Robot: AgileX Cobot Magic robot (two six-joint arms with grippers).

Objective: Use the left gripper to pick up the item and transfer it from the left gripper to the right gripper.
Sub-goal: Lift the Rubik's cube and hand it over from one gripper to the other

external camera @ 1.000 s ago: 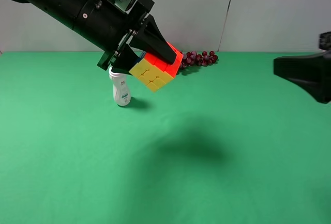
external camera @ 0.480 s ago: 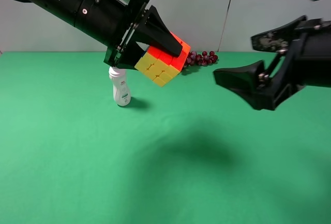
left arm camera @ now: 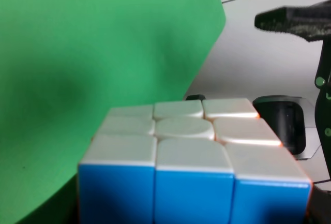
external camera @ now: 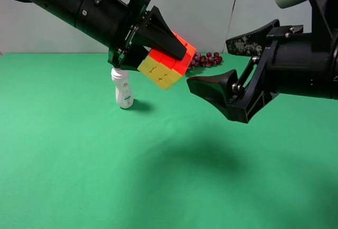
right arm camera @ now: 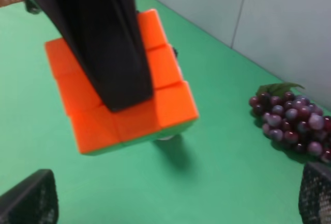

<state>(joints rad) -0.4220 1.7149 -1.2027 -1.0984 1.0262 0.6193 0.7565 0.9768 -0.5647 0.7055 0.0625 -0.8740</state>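
Note:
The puzzle cube hangs in the air above the green table, yellow and orange faces showing, clamped in my left gripper. The left wrist view shows its white and blue faces close up. In the right wrist view its orange face is crossed by a black left finger. My right gripper is open, its jaws spread wide and pointed at the cube, a short gap to the cube's right and not touching it. Its two fingertips frame the right wrist view.
A white bottle stands on the green table under the left arm. A bunch of dark red grapes lies at the table's far edge by the wall; it also shows in the right wrist view.
My right arm has swung in from the right edge toward the cube with its jaws open. My left gripper has raised the cube slightly and now holds it still.

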